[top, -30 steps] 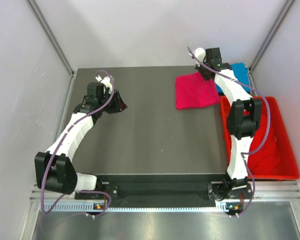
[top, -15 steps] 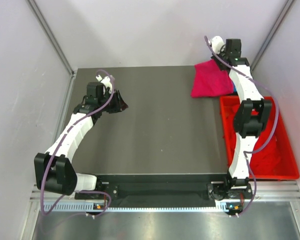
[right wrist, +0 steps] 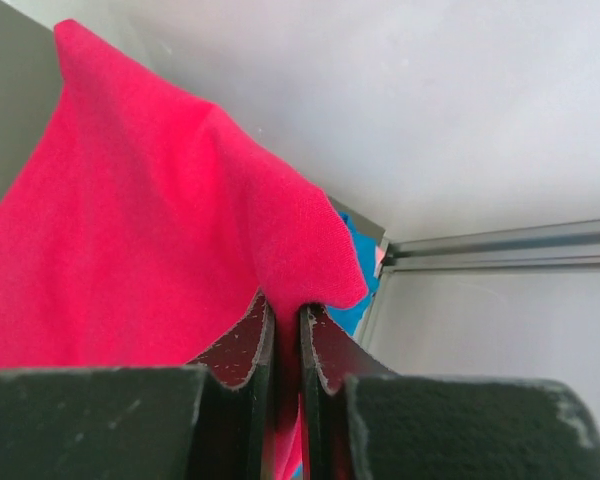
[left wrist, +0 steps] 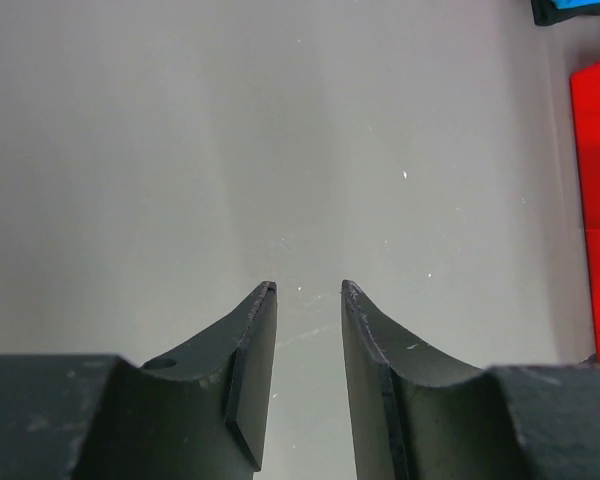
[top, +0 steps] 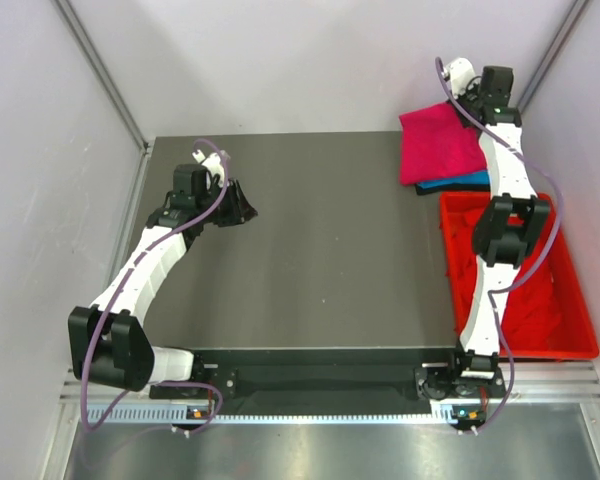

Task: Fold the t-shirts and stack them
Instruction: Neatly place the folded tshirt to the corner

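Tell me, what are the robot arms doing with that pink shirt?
The right arm has its jaws pinched shut on an edge of the pink shirt, holding it over the blue shirt at the far right corner of the table. The left arm hovers over bare table with its jaws a little apart, holding nothing. Red clothes lie in the red crate.

White arms (top: 145,265), black joints (top: 108,345), purple cables (top: 218,152), dark end effectors (left wrist: 308,290).

Pale lilac walls (top: 280,60) on three sides — dark grey table (top: 320,260), evenly lit
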{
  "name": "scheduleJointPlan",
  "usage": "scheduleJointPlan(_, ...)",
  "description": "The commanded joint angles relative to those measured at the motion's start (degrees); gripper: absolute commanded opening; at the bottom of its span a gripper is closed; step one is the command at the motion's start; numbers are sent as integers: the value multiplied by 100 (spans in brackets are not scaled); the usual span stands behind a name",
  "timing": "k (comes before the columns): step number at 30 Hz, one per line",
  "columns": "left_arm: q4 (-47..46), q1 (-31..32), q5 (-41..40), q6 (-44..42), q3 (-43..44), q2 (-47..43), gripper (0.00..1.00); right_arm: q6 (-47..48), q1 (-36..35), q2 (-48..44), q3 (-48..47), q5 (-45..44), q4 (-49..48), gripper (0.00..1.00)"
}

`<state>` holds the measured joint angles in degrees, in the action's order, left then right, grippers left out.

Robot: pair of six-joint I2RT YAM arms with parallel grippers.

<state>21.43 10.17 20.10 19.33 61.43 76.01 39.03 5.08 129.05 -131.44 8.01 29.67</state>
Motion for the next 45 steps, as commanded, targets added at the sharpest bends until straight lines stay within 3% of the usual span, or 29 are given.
scheduleJointPlan(1,-218,-33,117,-17,-8,-86,38,131,177,137,-400,429,-286,0)
scheduleJointPlan(12,-201,-68,205,9,18,19,38,-299,520,779,-603,1105,-727,0)
scheduleJointPlan(17,-209,-139,346,62,62,20,38,-343,502,147,117,1256,-910,0)
scheduleJointPlan(22,-262,-139,337,53,-43,-86,38,-387,520,-125,-154,1097,-236,0)
scheduleJointPlan(26,-271,-139,390,88,9,-69,38,-457,388,-591,355,1141,-304,0)
scheduleJointPlan(30,-280,-138,337,71,-61,-147,38,-527,380,-390,-293,1106,275,0)
scheduleJointPlan(36,-297,-139,346,79,-52,-174,38,-493,450,-513,-268,1124,206,0)
scheduleJointPlan(45,-297,-147,346,71,-35,-51,38,-624,775,40,-708,1387,48,0)
